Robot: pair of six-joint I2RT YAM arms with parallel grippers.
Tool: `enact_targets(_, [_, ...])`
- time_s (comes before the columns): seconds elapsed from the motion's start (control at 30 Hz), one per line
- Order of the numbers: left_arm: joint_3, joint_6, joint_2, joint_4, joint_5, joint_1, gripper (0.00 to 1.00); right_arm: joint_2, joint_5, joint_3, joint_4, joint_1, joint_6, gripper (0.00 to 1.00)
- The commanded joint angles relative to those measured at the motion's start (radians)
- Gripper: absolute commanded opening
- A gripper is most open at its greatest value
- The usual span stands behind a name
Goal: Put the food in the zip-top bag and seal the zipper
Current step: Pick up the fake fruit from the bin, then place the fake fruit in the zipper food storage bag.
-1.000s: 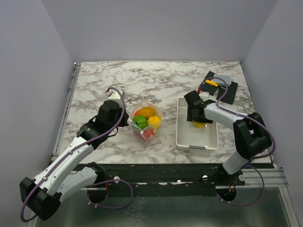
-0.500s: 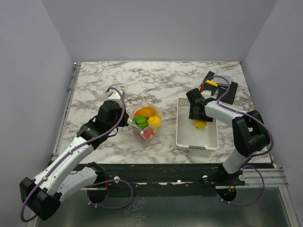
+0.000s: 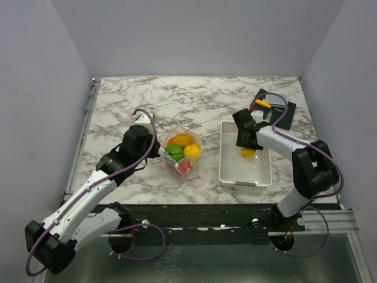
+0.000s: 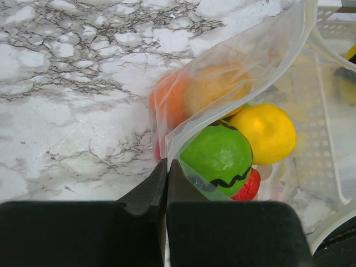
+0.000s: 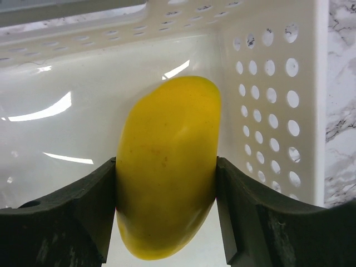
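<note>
Yellow fruit betw right claw fingers, touching both, in basket

A white-and-grey marble table filled the view between plain grey walls. A white basket lay at 3 o'clock from the table's middle, its long side running near to far and its side walls pierced with round holes. At 2 o'clock, just beyond the basket, sat a cluster of flat black pieces, with a small yellow part and a grey one among them. A metal rail ran along the table's edge at 9 o'clock.
</note>
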Motion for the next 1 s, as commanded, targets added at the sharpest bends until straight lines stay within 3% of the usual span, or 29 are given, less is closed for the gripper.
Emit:
enact_targets(0.0, [-0.009,0.013,0.003,0.005,0.023,0.007,0.0,-0.087,-0.025,0.006,0.002,-0.005,-0.026,0.33])
enact_targets(0.47, [-0.01,0.014,0.0,0.005,0.03,0.007,0.0,-0.37,-0.247,0.043,0.062,0.044,-0.113,0.27])
enact_targets(0.97, [-0.011,0.013,0.005,0.005,0.037,0.007,0.0,-0.423,-0.308,0.252,0.052,0.372,-0.225,0.28])
